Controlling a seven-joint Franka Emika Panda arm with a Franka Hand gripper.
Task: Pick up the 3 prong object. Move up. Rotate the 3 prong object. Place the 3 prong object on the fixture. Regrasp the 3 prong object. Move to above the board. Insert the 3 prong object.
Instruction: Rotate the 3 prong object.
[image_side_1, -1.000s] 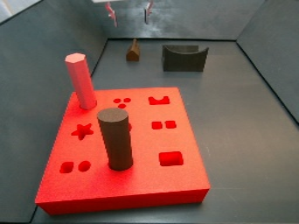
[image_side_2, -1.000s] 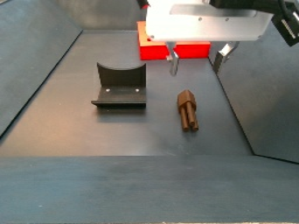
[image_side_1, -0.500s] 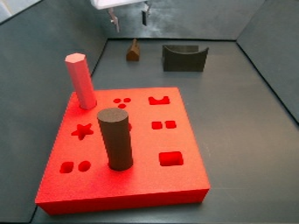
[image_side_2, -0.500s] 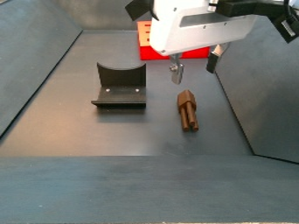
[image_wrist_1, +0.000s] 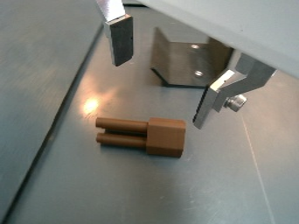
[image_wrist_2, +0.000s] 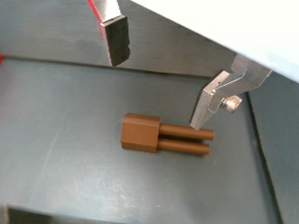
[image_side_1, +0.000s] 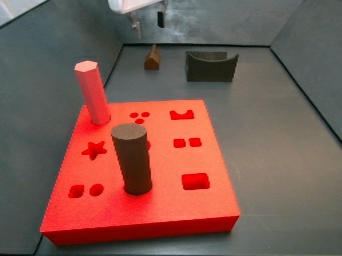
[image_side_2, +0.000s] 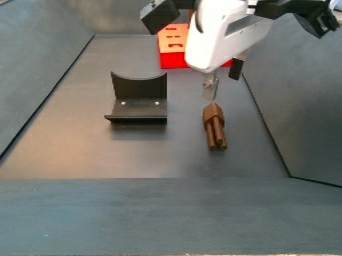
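"Why is the little brown 3 prong object (image_side_2: 214, 126) lying flat on the grey floor, right of middle in a side view?"

"It waits to be picked up. The gripper (image_wrist_2: 158, 77) hangs above it, spread wide, its silver fingers (image_wrist_1: 118, 40) holding and touching nothing."

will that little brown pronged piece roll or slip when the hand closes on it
The pronged piece lies flat on its side on the floor; its blocky faceted head probably stops rolling. It looks rigid, likely light. The open hand hangs above it; gripping the rounded prongs may slip more than the flat head.
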